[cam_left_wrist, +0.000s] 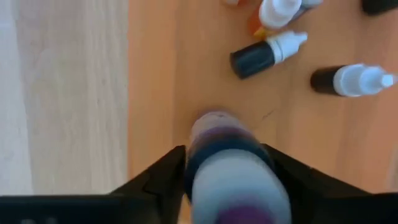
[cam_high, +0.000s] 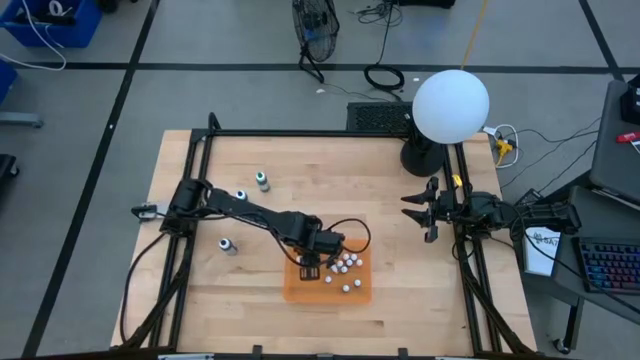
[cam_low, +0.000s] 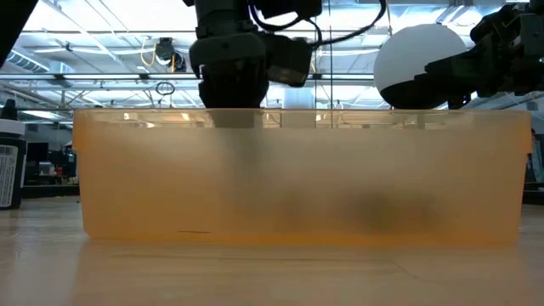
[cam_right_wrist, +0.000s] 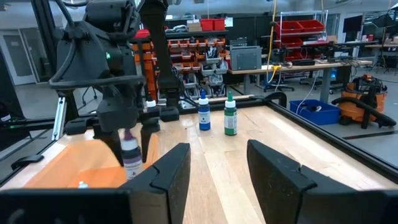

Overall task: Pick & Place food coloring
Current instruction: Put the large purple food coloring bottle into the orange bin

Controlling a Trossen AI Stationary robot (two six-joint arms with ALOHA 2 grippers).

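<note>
Both arms (cam_high: 245, 208) are dark, jointed and boxy, a black cable (cam_high: 352, 228) looping off the left one's wrist, each ending in two flat black fingers (cam_right_wrist: 283, 171).

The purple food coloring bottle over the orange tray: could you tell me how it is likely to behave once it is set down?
The purple food coloring bottle looks narrow and tall, so it would probably tip easily. Bottles already in the orange tray mostly stand upright, like the dark bottle, so it may stand too. It looks small and probably light.

No text, label or number is legible anywhere. The paper (cam_high: 543, 250) by the table's right edge bears print too small to read.
</note>
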